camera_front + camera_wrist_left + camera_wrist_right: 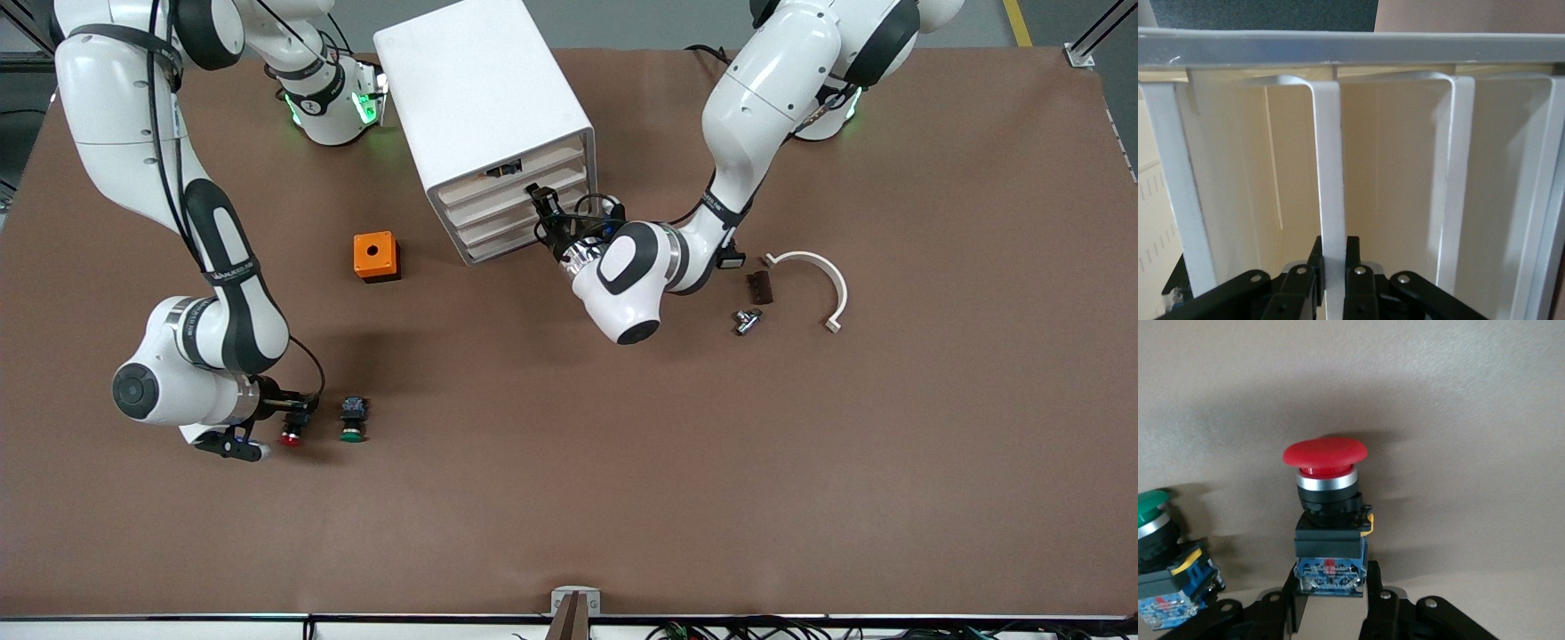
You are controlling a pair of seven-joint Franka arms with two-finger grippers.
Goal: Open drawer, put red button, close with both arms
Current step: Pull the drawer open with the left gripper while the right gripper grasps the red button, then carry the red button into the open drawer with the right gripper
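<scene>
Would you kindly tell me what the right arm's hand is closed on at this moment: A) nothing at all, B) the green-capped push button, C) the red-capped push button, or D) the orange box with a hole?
C: the right wrist view shows the right hand clamped on the base of the red-capped push button, with the green-capped push button lying free beside it.

The green button [1158, 553] is cut off at the right wrist view's edge. From the front, the left tool [540, 197] covers part of the cabinet's [484, 98] drawer fronts, whose contents stay out of sight.
</scene>
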